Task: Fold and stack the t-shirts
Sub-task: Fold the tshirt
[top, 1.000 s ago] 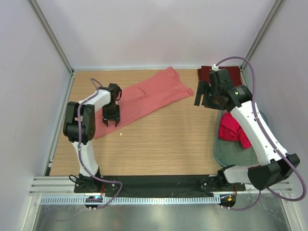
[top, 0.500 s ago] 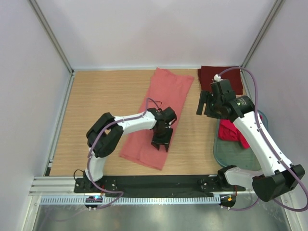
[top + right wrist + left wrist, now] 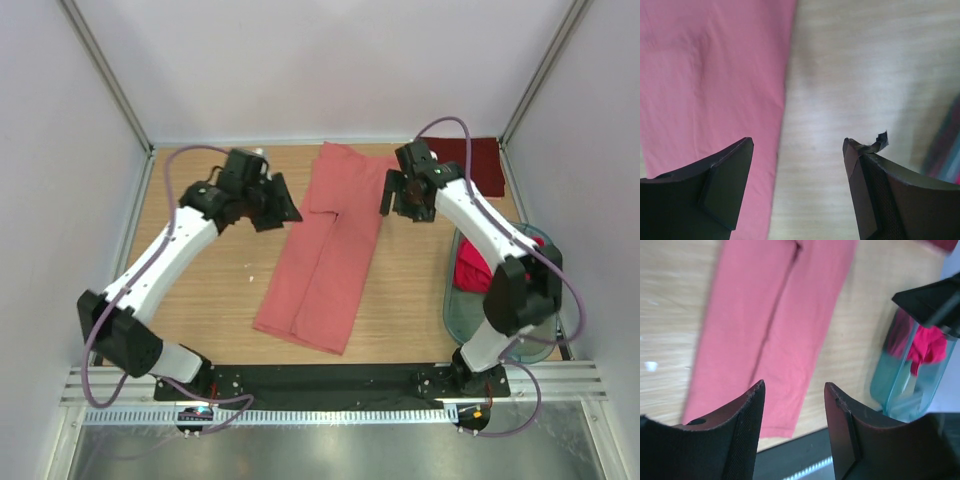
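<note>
Flanking the salmon-pink shirt (image 3: 322, 262), the left gripper (image 3: 280, 208) and right gripper (image 3: 393, 203) both hover with jaws spread, holding nothing. That shirt lies flat between them as a long strip; expect light, limp, slip-prone cloth, best pinched at its far corners. Count: one salmon-pink, one maroon shirt (image 3: 478, 158) at the far right corner, red-pink cloth (image 3: 478, 265) bunched in the tub (image 3: 495, 320), number indeterminate.

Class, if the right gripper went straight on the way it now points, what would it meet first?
Most likely bare table, beside the edge of the salmon-pink t-shirt. The right gripper is open and empty, aimed down; one finger sits over the cloth, so it may touch that. Depth is unclear.
</note>
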